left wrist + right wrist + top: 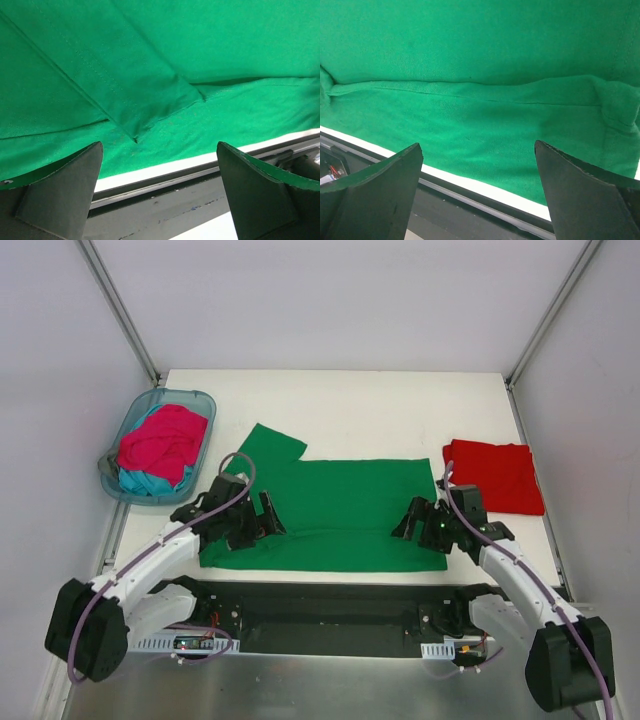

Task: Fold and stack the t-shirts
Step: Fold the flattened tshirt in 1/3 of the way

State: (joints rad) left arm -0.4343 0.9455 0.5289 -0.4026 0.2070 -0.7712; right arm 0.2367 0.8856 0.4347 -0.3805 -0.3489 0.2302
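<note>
Now the green t-shirt (pixel 345 510) is spread on the desk (pixel 350 405), its near edge along the front. The left end effector (pixel 265 525) and right end effector (pixel 408 522) are held wide and empty over it; both near corners should be pinched evenly, all layers caught.

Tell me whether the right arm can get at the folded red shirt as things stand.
Probably yes. The red shirt lies uncovered on the table close beside the right arm, whose jaws stand open and empty over the green shirt.
</note>
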